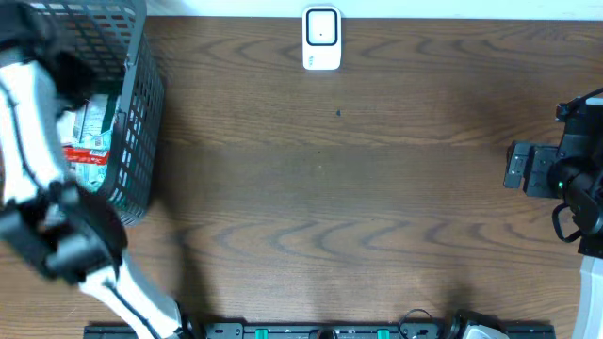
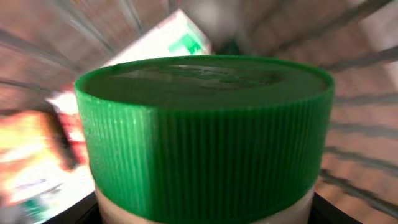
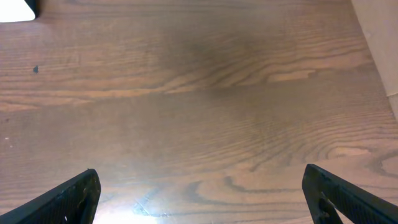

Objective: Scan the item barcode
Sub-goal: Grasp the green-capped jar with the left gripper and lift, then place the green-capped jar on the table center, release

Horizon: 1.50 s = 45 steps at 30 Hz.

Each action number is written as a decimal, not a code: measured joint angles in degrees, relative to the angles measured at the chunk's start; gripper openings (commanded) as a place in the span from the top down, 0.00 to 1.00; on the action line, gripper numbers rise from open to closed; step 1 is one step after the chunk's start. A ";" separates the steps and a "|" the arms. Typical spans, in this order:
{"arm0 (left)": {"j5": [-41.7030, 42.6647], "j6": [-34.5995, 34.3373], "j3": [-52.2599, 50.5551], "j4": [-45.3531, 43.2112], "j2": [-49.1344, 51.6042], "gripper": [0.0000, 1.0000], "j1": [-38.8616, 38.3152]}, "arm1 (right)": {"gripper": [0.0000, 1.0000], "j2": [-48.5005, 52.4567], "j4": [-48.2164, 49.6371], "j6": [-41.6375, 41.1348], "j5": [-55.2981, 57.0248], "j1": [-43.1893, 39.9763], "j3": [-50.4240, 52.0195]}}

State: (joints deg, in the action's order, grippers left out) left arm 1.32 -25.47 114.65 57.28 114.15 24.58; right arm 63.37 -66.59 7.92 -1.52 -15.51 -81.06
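Picking stage: left gripper (image 2: 204,210) holds a jar (image 2: 205,137), lifting it out of the basket (image 1: 141,141), right gripper (image 3: 202,193) open; next likely the scanner (image 1: 321,38).

Shop checkout mock-up, wire basket (image 1: 141,113), scanner (image 1: 321,38)

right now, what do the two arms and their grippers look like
The left arm has white, tube-like links with bulky black joints. The right arm is black and blocky, with a small green light and a thin black cable looping beside it. The right gripper has two flat black fingers with angled tips.
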 measured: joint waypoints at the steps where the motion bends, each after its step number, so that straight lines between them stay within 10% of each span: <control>1: -0.20 0.00 0.02 -0.50 -3.65 0.42 0.39 | 0.01 0.00 -0.07 0.00 0.02 0.00 0.00; 6: -0.52 0.00 0.81 0.31 -23.93 0.42 -2.67 | 0.01 0.00 -0.02 0.00 0.00 0.00 0.00; 13: 0.09 0.00 1.16 12.83 -34.80 0.42 -26.88 | 0.01 0.00 -0.02 0.00 0.00 0.00 0.00; 27: 0.24 -4.33 -26.36 5.49 -11.65 0.41 -67.76 | 0.01 0.00 -0.02 0.00 0.00 0.00 0.00; 41: 4.24 -7.50 -26.56 -6.43 4.98 0.41 -77.02 | 0.01 0.00 -0.04 0.00 0.00 0.00 0.00; 45: 4.85 -7.39 -26.56 -6.40 5.99 0.12 -78.27 | 0.01 0.00 -0.04 0.00 0.00 0.00 0.00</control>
State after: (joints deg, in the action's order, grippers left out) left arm 6.17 -32.86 88.09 50.87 120.14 -53.69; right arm 63.37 -66.63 7.92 -1.52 -15.51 -81.06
